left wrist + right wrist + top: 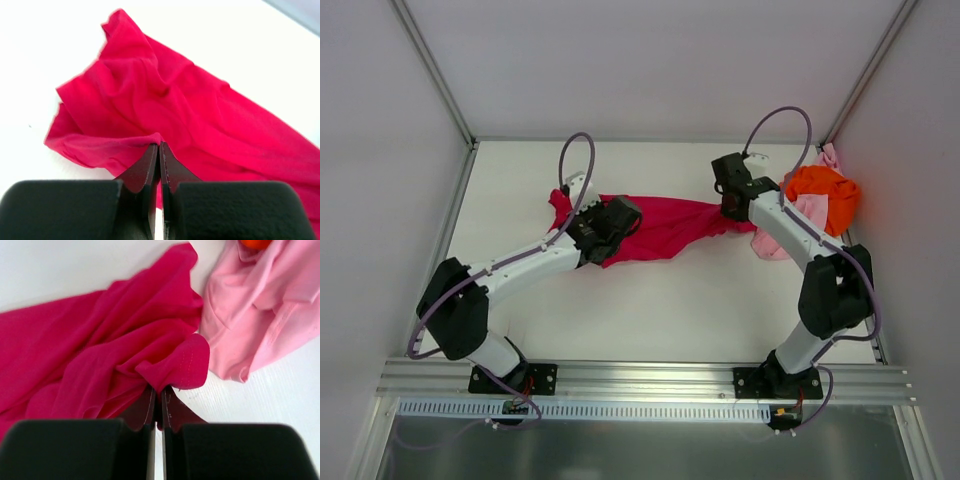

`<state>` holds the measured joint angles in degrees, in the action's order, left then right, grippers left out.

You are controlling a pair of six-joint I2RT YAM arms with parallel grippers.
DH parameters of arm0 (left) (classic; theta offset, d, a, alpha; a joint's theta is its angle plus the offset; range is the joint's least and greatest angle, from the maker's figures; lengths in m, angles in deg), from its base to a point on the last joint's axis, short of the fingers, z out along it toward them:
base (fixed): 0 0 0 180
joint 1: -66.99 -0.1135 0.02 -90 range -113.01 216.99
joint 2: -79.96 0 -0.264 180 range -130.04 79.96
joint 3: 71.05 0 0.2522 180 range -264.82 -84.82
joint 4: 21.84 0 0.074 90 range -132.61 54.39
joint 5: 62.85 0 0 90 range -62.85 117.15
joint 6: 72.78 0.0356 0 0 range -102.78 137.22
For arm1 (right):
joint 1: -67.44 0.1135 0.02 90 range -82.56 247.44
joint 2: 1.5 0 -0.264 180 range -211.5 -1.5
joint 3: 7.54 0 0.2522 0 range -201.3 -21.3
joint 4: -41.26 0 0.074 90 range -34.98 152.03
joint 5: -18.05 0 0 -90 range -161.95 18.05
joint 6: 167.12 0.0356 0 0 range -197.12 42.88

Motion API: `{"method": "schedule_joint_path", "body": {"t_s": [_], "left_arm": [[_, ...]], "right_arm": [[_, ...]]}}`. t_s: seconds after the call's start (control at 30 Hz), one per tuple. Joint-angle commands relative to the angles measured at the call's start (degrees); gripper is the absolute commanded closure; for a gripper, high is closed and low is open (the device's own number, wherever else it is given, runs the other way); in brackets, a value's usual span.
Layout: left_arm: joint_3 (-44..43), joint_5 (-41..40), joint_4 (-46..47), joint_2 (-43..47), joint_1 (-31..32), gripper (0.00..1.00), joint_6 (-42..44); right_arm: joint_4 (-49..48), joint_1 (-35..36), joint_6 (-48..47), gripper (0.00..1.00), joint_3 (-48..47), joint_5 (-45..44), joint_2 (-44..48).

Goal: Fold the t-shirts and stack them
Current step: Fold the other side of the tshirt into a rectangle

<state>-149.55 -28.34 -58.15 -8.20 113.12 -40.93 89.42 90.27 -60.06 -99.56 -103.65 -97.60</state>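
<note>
The crimson t-shirt point(665, 225) lies stretched across the middle of the white table between my two grippers. My left gripper point(592, 228) is shut on its left edge; in the left wrist view the jaws point(160, 145) pinch a fold of crimson cloth point(165, 110). My right gripper point(732, 205) is shut on its right end; in the right wrist view the jaws point(160, 389) pinch a hemmed fold of the crimson shirt point(115, 345). The orange t-shirt point(828, 190) lies bunched at the far right on the pale pink t-shirt point(800, 215), which also shows in the right wrist view point(260, 305).
White enclosure walls stand at the back and both sides of the table point(650, 310). A metal rail point(640, 380) runs along the near edge, where both arm bases are bolted. The orange and pink pile sits close to the right wall.
</note>
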Motion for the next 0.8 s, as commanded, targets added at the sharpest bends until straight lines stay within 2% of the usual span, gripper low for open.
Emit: {"method": "schedule_joint_path", "body": {"t_s": [0.0,0.1,0.23,0.47,0.63,0.77], "left_arm": [[0.04,-1.20,-0.13,4.31,-1.65,1.00,3.39],[-1.80,-3.31,-3.55,5.10,-2.18,1.00,2.09],[-0.31,-2.79,-4.17,7.47,-4.29,1.00,1.29],[-0.22,-1.12,-6.10,9.06,-9.74,1.00,0.15],[0.13,1.78,-4.61,9.32,-12.29,1.00,1.46],[-0.39,3.89,-3.30,7.31,-13.96,1.00,2.51]], "right_arm": [[2.77,-0.42,3.85,0.99,4.59,-1.34,5.30],[5.85,-0.59,4.91,0.99,6.26,-1.87,6.26],[4.80,-0.51,5.79,0.99,11.19,-2.66,11.53],[11.83,-1.38,7.46,0.99,11.11,-10.92,16.29],[9.39,-2.53,6.24,0.99,13.30,-7.77,17.43],[8.32,-2.61,4.57,0.99,12.26,-6.00,14.54]]}}
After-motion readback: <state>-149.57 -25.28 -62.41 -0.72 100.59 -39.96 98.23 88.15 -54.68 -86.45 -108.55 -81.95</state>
